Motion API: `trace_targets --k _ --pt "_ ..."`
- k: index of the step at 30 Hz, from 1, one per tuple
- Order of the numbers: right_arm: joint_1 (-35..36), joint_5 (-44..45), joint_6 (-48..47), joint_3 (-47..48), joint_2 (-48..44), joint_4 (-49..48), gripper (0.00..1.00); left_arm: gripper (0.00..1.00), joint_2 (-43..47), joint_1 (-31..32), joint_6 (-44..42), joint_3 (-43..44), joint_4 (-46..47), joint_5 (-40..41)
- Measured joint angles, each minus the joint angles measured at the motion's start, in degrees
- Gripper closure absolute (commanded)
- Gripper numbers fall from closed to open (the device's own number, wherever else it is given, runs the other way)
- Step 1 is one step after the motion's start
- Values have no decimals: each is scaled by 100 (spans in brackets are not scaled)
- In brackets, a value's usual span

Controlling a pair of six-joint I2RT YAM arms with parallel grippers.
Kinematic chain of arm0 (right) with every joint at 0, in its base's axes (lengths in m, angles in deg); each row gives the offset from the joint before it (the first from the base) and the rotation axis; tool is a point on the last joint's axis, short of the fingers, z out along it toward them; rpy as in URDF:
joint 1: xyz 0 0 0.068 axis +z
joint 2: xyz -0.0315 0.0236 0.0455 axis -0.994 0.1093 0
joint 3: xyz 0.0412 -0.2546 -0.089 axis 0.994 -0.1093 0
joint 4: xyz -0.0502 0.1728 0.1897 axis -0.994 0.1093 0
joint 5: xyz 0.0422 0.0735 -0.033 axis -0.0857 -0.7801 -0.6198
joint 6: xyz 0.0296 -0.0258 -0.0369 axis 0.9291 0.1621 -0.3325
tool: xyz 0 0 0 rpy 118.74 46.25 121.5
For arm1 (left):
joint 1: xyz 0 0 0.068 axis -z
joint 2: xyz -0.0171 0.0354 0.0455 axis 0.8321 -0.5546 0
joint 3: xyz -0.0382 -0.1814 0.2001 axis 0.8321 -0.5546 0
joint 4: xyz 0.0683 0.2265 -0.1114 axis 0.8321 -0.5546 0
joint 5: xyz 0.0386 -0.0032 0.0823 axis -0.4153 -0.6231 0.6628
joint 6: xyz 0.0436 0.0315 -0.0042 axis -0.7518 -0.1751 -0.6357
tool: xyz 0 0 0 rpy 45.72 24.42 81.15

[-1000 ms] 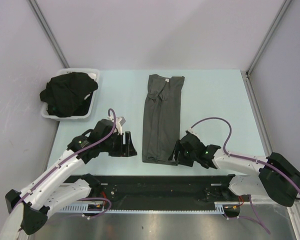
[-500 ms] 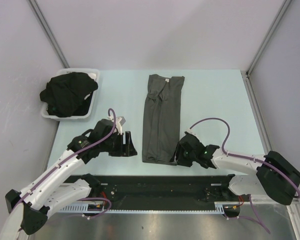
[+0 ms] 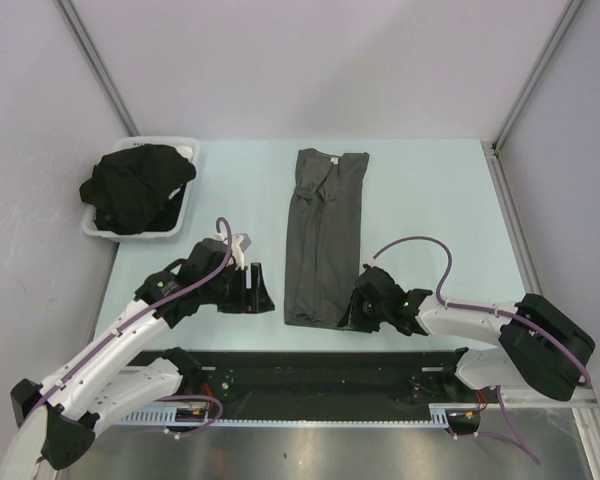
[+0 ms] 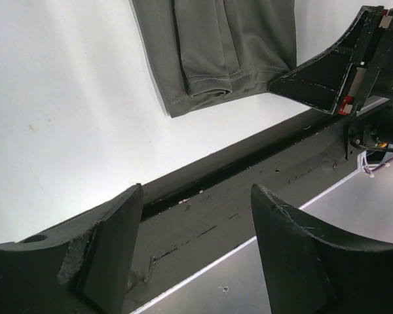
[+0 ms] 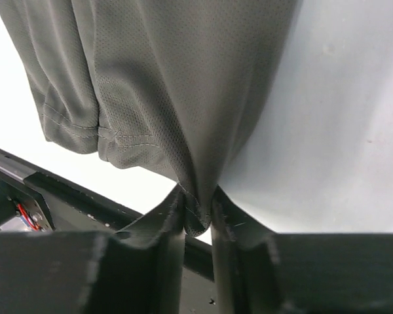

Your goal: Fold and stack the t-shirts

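Gripper on right arm [image 5: 198, 219] is clamping hem of charcoal t-shirt [image 5: 177, 85], probably for folding; left gripper [image 4: 195, 222] is hovering spread apart, shirt just ahead.

**Left arm** [image 3: 110, 345]: white moulded link shells, black joint housings, and a thin purple cable [image 3: 223, 245] looped at the wrist.

**Left gripper** [image 4: 196, 190]: two matte black wedge-shaped fingers [image 4: 108, 245], scuffed and chipped along the edges.

**Right arm** [image 3: 470, 322]: white forearm shell, bulky black joint housings, an arching purple cable [image 3: 420, 240], and a small green wrist lamp [image 3: 412, 296].

**Right gripper** [image 5: 198, 199]: black tapered fingers [image 5: 236, 226], small red fittings [image 4: 346, 104], and white lettering on its side.
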Motion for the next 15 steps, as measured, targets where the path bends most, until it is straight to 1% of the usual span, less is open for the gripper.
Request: trace_targets --k 8,15 --pt "-46 -61 -61 0 -7 105 82 28 -7 2 94 -455 337 -109" --pt "-179 -168 -151 -2 -76 275 83 28 -177 2 297 -1038 931 -310"
